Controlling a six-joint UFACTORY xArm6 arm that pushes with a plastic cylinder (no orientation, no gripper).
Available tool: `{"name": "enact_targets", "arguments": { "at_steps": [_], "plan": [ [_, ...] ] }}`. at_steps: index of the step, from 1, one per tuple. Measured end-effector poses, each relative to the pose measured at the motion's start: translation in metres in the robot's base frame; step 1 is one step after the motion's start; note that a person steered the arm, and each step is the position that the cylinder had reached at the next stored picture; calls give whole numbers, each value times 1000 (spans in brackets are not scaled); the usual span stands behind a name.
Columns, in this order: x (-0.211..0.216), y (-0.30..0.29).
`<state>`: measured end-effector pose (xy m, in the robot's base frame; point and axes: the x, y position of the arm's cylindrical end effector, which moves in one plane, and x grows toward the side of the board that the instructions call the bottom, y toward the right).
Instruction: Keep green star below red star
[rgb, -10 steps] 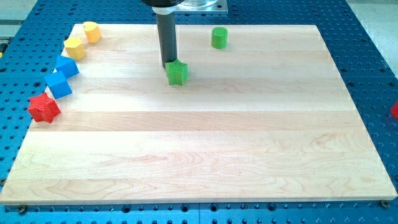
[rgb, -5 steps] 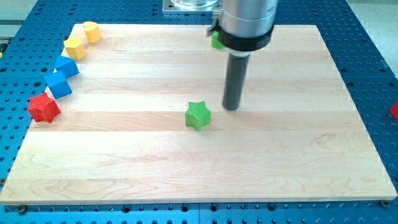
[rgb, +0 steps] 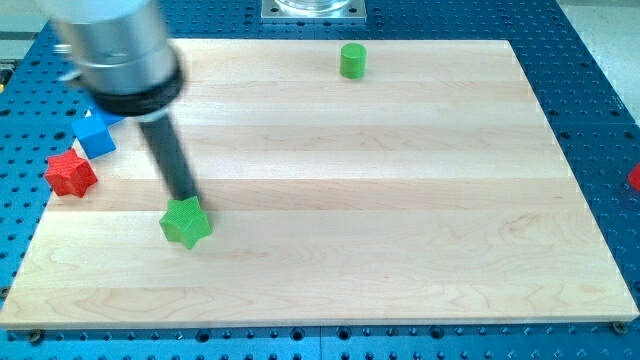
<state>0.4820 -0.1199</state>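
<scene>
One relation settles it: the green star (rgb: 186, 223) lies lower in the view than the red star (rgb: 70, 173), toward the view's bottom and to its right, well apart on the worktop (rgb: 400, 250). My tip (rgb: 187, 198) touches the green star's upper edge; there are no fingers, so nothing grips.

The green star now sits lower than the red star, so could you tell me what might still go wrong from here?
My tip rests against the top edge of the green star, so a further push could drive it toward the board's bottom edge. A drift to the view's left could knock the red star, which already lies at the board's edge.
</scene>
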Motion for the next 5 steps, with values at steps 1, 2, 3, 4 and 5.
{"name": "enact_targets", "arguments": {
  "at_steps": [1, 2, 3, 4, 5],
  "plan": [
    [15, 52],
    [37, 28],
    [31, -10],
    [39, -71],
    [68, -17]
  ]
}}
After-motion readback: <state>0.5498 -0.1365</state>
